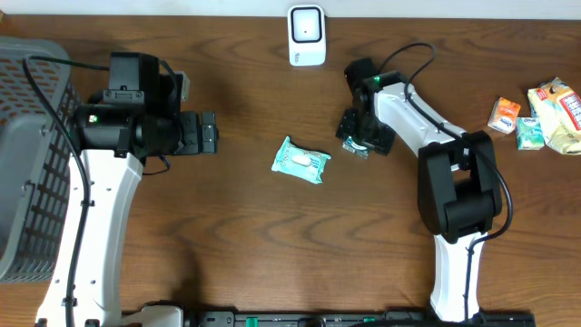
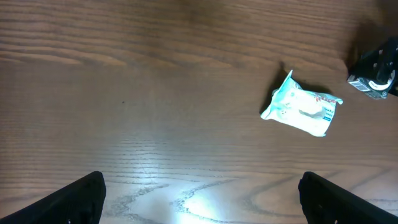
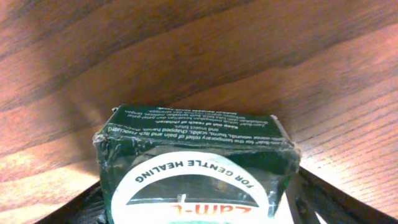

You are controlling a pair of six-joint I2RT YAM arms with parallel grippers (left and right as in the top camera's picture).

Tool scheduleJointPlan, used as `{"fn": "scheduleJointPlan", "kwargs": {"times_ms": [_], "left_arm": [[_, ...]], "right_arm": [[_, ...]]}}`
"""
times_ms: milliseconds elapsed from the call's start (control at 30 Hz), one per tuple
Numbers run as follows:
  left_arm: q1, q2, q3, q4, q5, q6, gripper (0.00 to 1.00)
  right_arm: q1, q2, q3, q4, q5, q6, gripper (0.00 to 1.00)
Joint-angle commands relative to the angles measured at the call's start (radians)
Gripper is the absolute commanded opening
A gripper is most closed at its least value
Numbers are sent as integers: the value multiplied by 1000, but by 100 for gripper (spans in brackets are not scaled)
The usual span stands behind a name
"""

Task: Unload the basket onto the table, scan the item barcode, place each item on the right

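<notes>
Right wrist cam: a dark green cardboard box (image 3: 193, 143) with a round white label fills the view. It sits on the brown wooden table (image 3: 311, 74), between the right gripper (image 3: 199, 208) fingers. Honestly can't tell if they're squeezing it or just around it.

Overhead: that box is right of centre, nearer us than the white upright barcode scanner (image 1: 307, 36). A teal soft wipes packet (image 1: 300, 160) lies mid-table. The left gripper (image 1: 214, 133) hangs near the grey mesh basket (image 1: 27, 136).

Left wrist cam: its fingers are spread wide over bare wood.
</notes>
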Motion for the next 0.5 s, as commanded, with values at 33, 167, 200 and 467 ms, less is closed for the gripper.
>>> {"fn": "scheduleJointPlan", "kwargs": {"times_ms": [33,167,200,467], "left_arm": [[-3,2,-4,-5,-10,2,98],[-3,2,-4,-5,-10,2,98],[-3,2,-4,-5,-10,2,98],[-3,2,-4,-5,-10,2,98]], "right_arm": [[-2,16,-29,-2,-47,-4,64],[-4,16,-29,2,-64,-4,60],[-5,16,-27,1,-64,-4,59],[-23,7,-23,-5,-129,-26,57]]}}
